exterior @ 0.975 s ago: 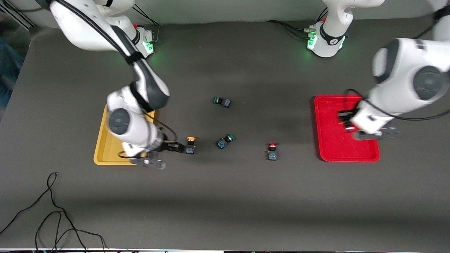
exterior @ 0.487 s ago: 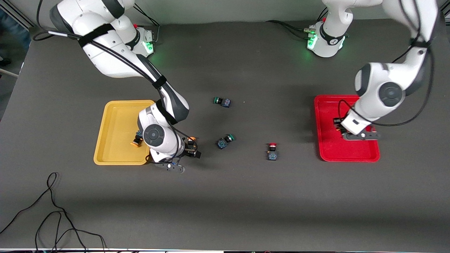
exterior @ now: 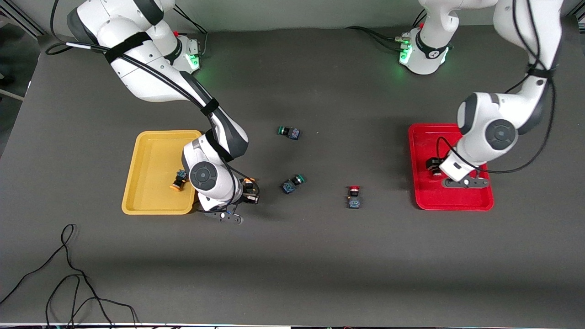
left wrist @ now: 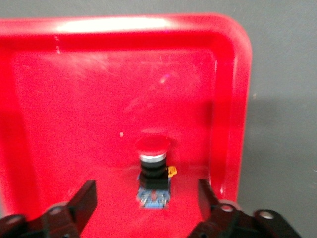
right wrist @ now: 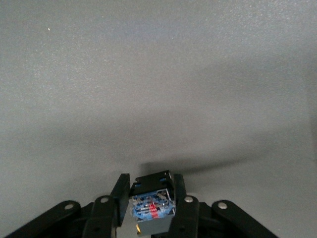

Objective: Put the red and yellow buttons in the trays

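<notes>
My right gripper (exterior: pixel 250 195) is shut on a yellow button (exterior: pixel 248 182), low at the table beside the yellow tray (exterior: pixel 148 157). In the right wrist view the fingers (right wrist: pixel 119 201) clamp its bluish base (right wrist: pixel 151 207). Another yellow button (exterior: pixel 178 182) lies in the yellow tray. My left gripper (exterior: pixel 434 167) is low in the red tray (exterior: pixel 457 201), open. In the left wrist view a red button (left wrist: pixel 153 148) stands on the red tray (left wrist: pixel 74 99) between its spread fingers (left wrist: pixel 84 198), touching neither. A second red button (exterior: pixel 353 196) stands on the table between the trays.
Two green-capped buttons lie mid-table, one (exterior: pixel 289 132) farther from the front camera and one (exterior: pixel 292 183) close to the right gripper. Loose black cables (exterior: pixel 68 274) lie at the table's near corner at the right arm's end.
My right gripper has closed in on the yellow button and shut on it. My left gripper has come lower in the red tray, and the red button now stands free between its fingers.
</notes>
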Controlling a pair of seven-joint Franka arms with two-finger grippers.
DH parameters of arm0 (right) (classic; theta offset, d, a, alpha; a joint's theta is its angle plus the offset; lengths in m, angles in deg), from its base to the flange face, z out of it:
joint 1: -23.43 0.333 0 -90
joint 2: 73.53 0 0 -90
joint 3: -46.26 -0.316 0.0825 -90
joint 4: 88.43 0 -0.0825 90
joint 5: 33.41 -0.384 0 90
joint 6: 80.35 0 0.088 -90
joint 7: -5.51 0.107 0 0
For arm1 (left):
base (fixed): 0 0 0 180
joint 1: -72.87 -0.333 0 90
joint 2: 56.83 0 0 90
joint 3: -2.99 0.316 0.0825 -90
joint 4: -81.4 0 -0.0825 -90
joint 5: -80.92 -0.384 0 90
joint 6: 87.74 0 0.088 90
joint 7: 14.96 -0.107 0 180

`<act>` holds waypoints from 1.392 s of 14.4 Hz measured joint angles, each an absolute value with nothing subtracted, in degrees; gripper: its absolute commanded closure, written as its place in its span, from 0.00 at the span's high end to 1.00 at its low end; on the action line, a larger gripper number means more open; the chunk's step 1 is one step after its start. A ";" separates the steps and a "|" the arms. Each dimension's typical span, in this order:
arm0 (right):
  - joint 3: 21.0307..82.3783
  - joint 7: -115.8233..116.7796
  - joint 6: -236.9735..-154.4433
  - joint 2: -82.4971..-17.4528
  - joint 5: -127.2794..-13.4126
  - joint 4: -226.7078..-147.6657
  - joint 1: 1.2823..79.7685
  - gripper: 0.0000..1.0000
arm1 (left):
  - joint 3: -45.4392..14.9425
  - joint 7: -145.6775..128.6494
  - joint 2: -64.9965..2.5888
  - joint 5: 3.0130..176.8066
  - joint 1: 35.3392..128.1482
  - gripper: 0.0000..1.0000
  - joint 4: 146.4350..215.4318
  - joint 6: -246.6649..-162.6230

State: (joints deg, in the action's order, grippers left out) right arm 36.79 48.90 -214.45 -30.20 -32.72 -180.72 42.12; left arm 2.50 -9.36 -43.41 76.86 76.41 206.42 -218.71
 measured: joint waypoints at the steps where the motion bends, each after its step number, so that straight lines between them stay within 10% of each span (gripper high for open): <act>1: 36.83 48.90 -214.24 -30.29 -32.68 -180.64 42.05 0.00 | 2.39 -9.50 -44.10 76.86 76.41 1.00 202.73 -213.76; 9: 42.93 29.60 -193.63 -45.94 -32.39 -183.77 35.92 0.00 | -1.32 0.47 -43.50 80.05 83.09 1.00 187.60 -202.73; 16: 56.20 9.98 -208.20 -56.54 -32.43 -211.31 35.38 0.05 | -1.86 17.48 -29.99 80.04 97.17 1.00 182.64 -218.61; 17: 56.17 9.97 -209.20 -56.52 -32.46 -212.39 35.52 0.17 | -1.76 17.50 -27.46 79.85 97.18 1.00 182.57 -221.67; 19: 56.12 9.98 -210.80 -56.43 -32.75 -213.15 35.96 0.99 | -1.29 17.49 -22.81 79.17 97.03 1.00 182.04 -226.39; 20: 56.12 9.98 -211.25 -56.24 -33.27 -213.23 36.03 1.00 | -1.22 17.48 -20.84 78.93 96.99 0.98 181.62 -227.55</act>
State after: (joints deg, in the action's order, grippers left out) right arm 56.12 9.98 -211.25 -56.24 -33.27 -213.23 36.03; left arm -1.22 17.48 -20.84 78.93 96.99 181.62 -227.55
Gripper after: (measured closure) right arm 0.546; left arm 0.000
